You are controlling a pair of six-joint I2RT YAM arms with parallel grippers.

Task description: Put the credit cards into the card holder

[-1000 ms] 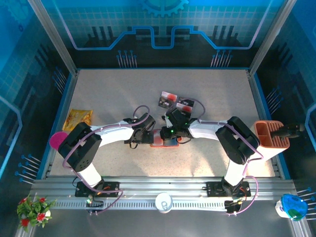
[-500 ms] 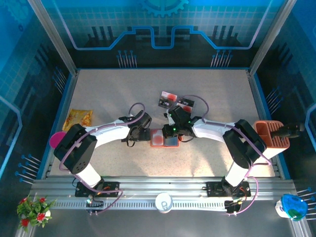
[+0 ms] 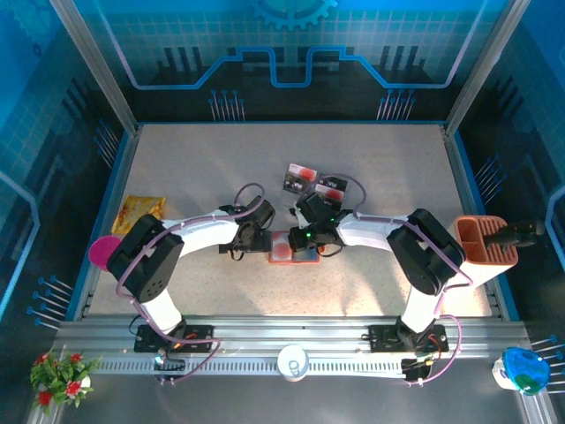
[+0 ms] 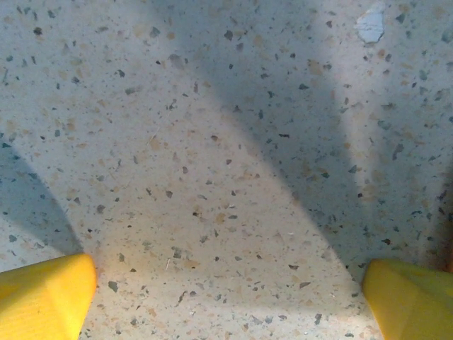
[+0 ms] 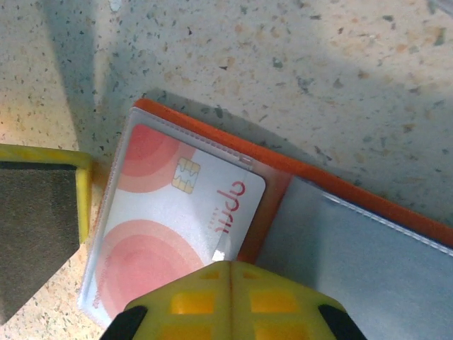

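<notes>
The card holder (image 3: 296,248) lies open and flat at mid-table, orange-red (image 5: 340,185). A white card with pink circles (image 5: 170,212) sits in its left clear pocket, and its grey-blue right pocket (image 5: 361,258) is bare. Two dark credit cards (image 3: 301,176) (image 3: 332,186) lie on the table behind it. My right gripper (image 5: 230,273) is shut with nothing between its tips, hovering low over the holder's fold by the card's corner. My left gripper (image 4: 226,297) is open wide over bare table just left of the holder, and one of its fingers (image 5: 42,212) stands beside the holder's left edge.
A yellow snack packet (image 3: 143,210) lies at the left edge, with a pink disc (image 3: 104,251) below it. An orange ribbed container (image 3: 484,240) stands at the right edge. A raised blue rim (image 3: 450,168) borders the speckled table.
Both grippers shifted a little around the holder and returned close to where they were a second ago. The holder and the loose cards have not moved.
</notes>
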